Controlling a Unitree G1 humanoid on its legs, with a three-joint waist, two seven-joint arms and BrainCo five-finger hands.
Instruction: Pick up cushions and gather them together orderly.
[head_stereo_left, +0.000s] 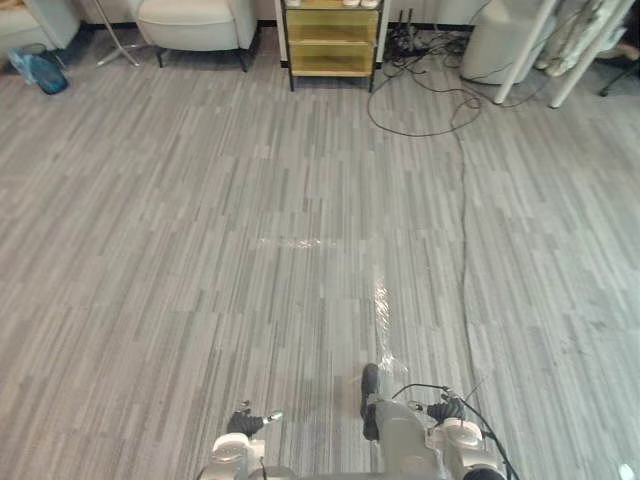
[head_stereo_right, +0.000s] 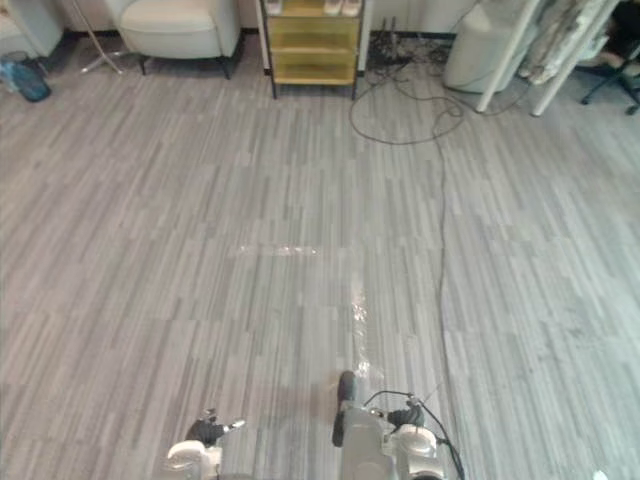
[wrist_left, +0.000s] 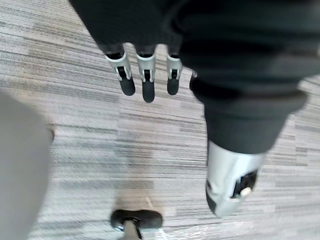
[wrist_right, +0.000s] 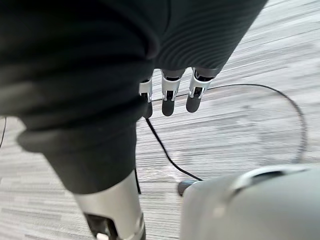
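My left hand (wrist_left: 145, 75) hangs above the grey plank floor (wrist_left: 150, 145) in the left wrist view. Its fingers are straight, its thumb (wrist_left: 230, 185) is apart, and it holds nothing. In the right wrist view my right hand (wrist_right: 170, 92) also hangs over the floor, with straight fingers and nothing in them. A cream armchair (head_stereo_left: 195, 22) with a padded seat stands at the far left of the room.
A yellow shelf unit (head_stereo_left: 332, 38) stands against the far wall. A blue bag (head_stereo_left: 40, 70) lies far left beside another cream seat (head_stereo_left: 30, 20). Cables (head_stereo_left: 440, 110) trail across the floor at the right, near a white bin (head_stereo_left: 500, 40) and white frame legs (head_stereo_left: 570, 60).
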